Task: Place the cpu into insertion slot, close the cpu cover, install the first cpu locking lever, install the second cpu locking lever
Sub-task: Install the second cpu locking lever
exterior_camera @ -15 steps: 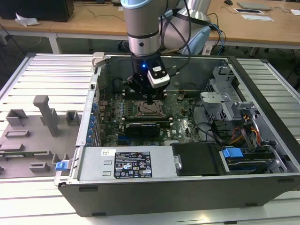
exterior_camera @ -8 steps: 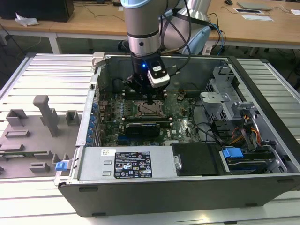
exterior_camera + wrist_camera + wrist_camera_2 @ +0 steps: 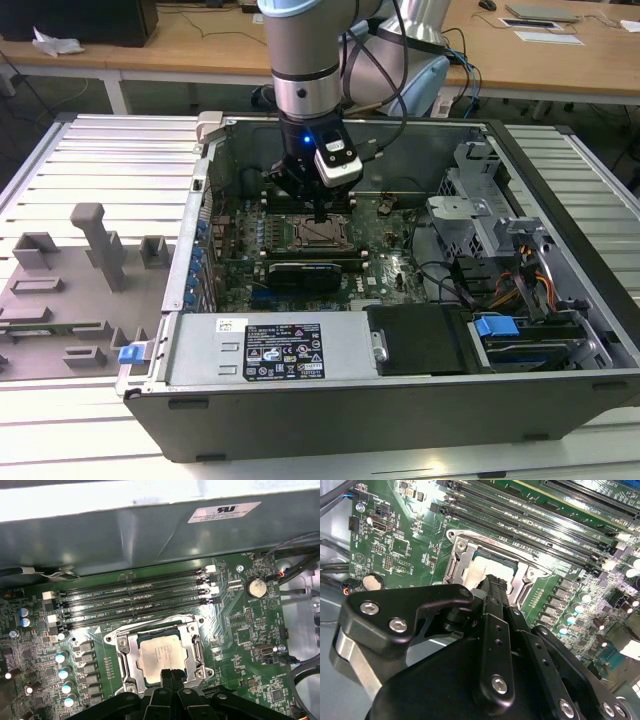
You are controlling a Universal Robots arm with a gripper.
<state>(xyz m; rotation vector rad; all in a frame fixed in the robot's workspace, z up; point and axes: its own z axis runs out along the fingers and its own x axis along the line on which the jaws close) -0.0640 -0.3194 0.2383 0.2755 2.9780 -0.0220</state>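
Over the green motherboard (image 3: 240, 630), our claw (image 3: 171, 676) hangs with fingers pinched together, empty, at the cpu cover (image 3: 192, 647) edge; the cpu (image 3: 160, 655) sits in the insertion slot. We judge a skewed push could shift it.

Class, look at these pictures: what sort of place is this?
Probably a robotics lab or test bench: an opened grey metal computer case lies on a ribbed metal table, a grey robot arm reaches inside, and wooden desks stand behind.

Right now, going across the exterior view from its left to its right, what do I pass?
Grey fixture blocks → blue card clips → cpu under the gripper → metal drive cage → orange and yellow cables.
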